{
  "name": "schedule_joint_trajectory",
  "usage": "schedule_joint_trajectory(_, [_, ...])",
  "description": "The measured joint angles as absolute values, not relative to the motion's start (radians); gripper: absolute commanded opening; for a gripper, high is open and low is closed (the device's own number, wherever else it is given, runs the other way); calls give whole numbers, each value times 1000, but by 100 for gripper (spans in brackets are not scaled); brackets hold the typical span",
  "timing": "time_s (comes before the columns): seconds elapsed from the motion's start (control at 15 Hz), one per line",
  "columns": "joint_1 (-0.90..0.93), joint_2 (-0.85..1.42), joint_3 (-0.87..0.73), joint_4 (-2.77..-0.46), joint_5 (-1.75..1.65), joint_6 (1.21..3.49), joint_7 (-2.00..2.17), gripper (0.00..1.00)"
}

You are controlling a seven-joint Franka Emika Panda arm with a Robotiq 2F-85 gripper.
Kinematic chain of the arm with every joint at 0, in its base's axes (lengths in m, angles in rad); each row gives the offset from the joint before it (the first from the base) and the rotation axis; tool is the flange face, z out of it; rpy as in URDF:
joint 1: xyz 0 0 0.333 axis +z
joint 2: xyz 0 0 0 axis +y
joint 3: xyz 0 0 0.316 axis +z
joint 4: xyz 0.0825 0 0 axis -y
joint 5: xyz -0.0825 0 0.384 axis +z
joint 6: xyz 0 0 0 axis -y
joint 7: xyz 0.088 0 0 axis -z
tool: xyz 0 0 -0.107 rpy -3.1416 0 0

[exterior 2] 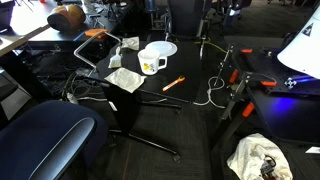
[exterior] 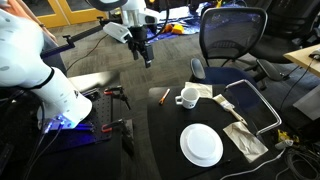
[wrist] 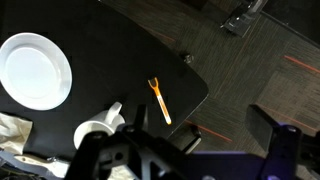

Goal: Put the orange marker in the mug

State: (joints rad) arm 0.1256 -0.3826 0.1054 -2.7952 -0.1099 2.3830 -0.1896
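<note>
Nearest in an exterior view stand a dark office chair (exterior 2: 45, 140) at the lower left and a crumpled white cloth (exterior 2: 262, 160) on the carpet at the lower right. Behind them is the black table (exterior 2: 190, 65). The orange marker (exterior 2: 173, 83) lies flat on the table's bare top near the front edge and touches nothing. A looped white cable (exterior 2: 212, 92) lies at the marker's 3 o'clock, near the table edge. The mug (exterior 2: 152, 62) stands upright at the marker's 11 o'clock, near it but clearly apart; it is white with a yellow print on its side. A flat paper napkin (exterior 2: 125, 78) lies at the mug's 8 o'clock. The round white plate (exterior 2: 165, 47) lies at the mug's 1 o'clock, its front rim partly hidden by the mug. From the opposite side, in an exterior view, the marker lies at the mug's 9 o'clock with a small gap between them, and the mug's handle points toward 9 o'clock. The gripper (exterior: 148, 60) hangs at the marker's 11 o'clock in that picture, well above the tabletop and apart from every object. It carries nothing. Its jaws are parted, though it is small and dark in that picture and in shadow at the bottom of the wrist view. The wrist view looks down on the marker at the mug's 2 o'clock and the plate at its 10 o'clock.
</note>
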Motion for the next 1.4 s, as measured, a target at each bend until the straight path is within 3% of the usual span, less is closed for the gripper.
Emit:
schedule_joint_trajectory(0.4, [126,-367,105,-2792,-110,2415,-190,100])
schedule_joint_trajectory(0.87, [149,-184,23,-2794,-50,2766,-405,100])
schedule_joint_trajectory(1.07, [211,-58,-47,-2793,117,2893,-650,100])
schedule_joint_trajectory(1.4, [228,104,12,-2732,512,2918,-1029,100])
